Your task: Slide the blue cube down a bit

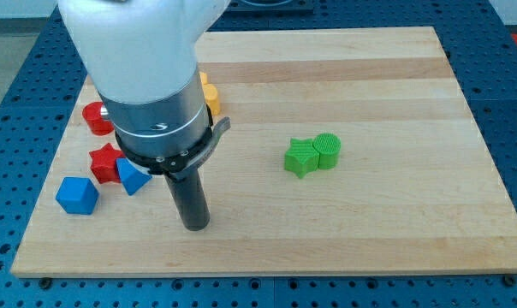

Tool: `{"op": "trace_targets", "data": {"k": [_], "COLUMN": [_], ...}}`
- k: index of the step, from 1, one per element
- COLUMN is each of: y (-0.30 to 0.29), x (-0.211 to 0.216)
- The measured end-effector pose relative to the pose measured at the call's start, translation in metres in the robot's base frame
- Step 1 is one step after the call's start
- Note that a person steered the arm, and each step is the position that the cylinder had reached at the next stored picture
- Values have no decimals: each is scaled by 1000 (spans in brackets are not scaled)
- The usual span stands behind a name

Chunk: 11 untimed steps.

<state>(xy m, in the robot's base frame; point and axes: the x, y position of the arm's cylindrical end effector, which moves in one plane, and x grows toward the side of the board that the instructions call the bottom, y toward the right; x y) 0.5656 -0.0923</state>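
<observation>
The blue cube point(76, 195) lies near the board's left edge, low in the view. My tip point(195, 226) rests on the board well to the cube's right and slightly lower, apart from it. A second blue block point(132, 176), wedge-like, lies between them, just right of and above the cube, next to a red star point(105, 160). The arm's white and grey body hides part of the board above the tip.
A red block point(95, 117) lies at the upper left. A yellow block point(211, 96) shows partly behind the arm. A green star point(300, 156) and a green cylinder point(328, 151) touch each other right of centre. The wooden board point(395, 231) ends near the view's bottom.
</observation>
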Motion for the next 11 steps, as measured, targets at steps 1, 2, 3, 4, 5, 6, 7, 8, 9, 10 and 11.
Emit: {"op": "trace_targets", "data": {"k": [1, 2, 3, 4, 5, 6, 7, 8, 9, 10, 11], "y": [0, 0, 0, 0, -9, -11, -34, -58, -68, -86, -97], "x": [4, 5, 11, 16, 16, 18, 28, 28, 30, 33, 33]}}
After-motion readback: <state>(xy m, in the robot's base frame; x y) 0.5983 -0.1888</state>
